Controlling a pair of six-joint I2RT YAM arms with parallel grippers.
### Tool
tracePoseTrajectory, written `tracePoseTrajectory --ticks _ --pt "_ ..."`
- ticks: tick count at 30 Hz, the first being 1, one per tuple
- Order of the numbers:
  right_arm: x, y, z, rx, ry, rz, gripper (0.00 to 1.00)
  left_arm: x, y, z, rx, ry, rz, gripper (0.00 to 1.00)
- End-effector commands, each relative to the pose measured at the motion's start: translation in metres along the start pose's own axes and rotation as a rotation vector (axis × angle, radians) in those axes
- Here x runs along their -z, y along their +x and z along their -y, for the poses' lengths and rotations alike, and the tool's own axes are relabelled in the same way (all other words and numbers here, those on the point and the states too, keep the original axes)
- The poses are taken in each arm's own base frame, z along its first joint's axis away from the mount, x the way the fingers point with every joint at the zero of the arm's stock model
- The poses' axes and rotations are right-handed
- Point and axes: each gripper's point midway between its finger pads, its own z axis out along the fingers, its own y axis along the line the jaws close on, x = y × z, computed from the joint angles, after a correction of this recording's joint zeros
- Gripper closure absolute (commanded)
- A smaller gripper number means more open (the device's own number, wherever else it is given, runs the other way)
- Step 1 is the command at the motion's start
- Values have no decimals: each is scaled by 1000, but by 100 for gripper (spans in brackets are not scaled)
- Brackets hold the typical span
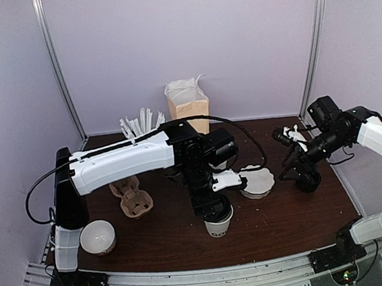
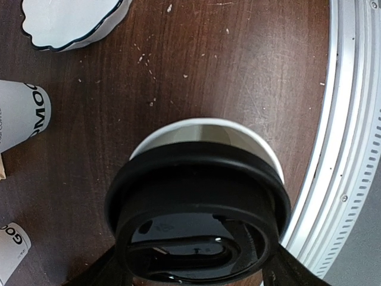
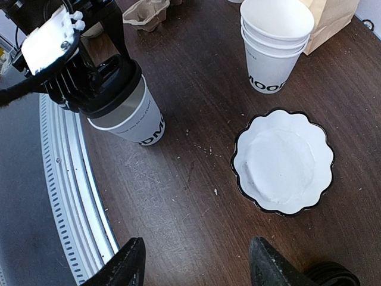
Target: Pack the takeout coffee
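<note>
The takeout coffee cup (image 1: 220, 226) is white with dark lettering and stands near the front middle of the table. It also shows in the right wrist view (image 3: 136, 123). A black domed lid (image 2: 196, 208) sits tilted on its rim, and the white rim (image 2: 208, 128) shows on the far side. My left gripper (image 1: 212, 205) reaches down from above, with its fingers (image 2: 98, 273) on both sides of the lid, shut on it. My right gripper (image 3: 202, 268) is open and empty, hovering over bare table at the right (image 1: 294, 159).
A scalloped white plate (image 3: 283, 161) lies right of the cup. A stack of lidless cups (image 3: 275, 44) and a paper bag (image 1: 188, 109) stand behind. A cardboard carrier (image 1: 132, 197) and a white bowl (image 1: 97, 236) are at the left. Black lids (image 1: 308, 183) are at the right.
</note>
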Motion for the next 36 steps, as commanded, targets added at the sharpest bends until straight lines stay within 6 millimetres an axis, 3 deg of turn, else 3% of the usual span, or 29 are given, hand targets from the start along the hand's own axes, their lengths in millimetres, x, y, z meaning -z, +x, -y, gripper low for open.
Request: tracePoseTrajectory --ticks 1,9,10,11,18,22,29,32,36 --pt "2 -2 -2 14 12 17 37 1 -6 3 -13 16 8 24" --pt "2 -2 -2 14 12 14 37 -2 -10 3 -15 16 13 22" --pt "3 -3 -2 15 12 16 37 -2 -10 3 -16 16 15 9" --pt "3 -2 -2 14 11 15 37 -1 -11 3 -15 18 16 3" --pt "3 -3 -3 12 2 15 37 5 -15 1 -16 5 35 3" --pt "4 -5 -4 12 -4 14 37 30 -17 1 -19 -17 69 2" --pt "7 -20 10 -30 36 15 37 103 -6 -15 8 -194 275 2" --pt "2 -27 14 -67 16 14 38 108 -5 -33 96 -252 404 2" --pt "-20 -27 7 -98 -64 -33 41 107 4 -55 306 -249 490 7"
